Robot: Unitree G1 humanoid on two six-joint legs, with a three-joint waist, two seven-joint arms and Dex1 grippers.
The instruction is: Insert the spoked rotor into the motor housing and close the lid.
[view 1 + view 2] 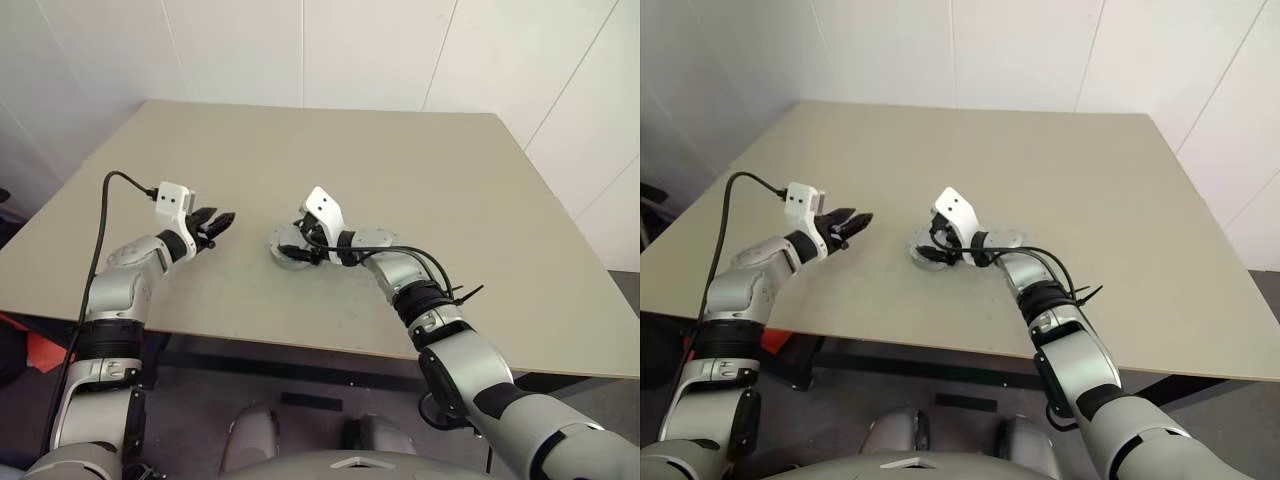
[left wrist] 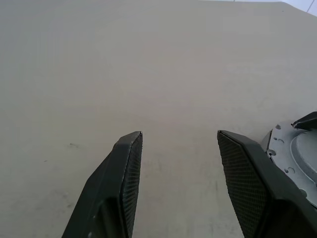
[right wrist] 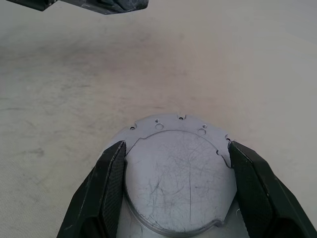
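A round silver-grey motor housing (image 3: 171,121) lies on the table in front of me, its flange with small holes showing. On top sits the lid (image 3: 178,188), a flat grey disc with a scratched face. My right gripper (image 3: 176,144) is shut on the lid, one black finger against each side of it. In the head views the same grip is at the table's middle (image 1: 290,248). My left gripper (image 1: 222,221) hovers open and empty to the left of the housing (image 2: 292,148), pointing toward it. The spoked rotor is hidden.
The beige table (image 1: 400,150) is bare around the housing. Its front edge (image 1: 300,345) runs just below my arms. A black cable (image 1: 105,230) loops off my left wrist. White walls stand behind the table.
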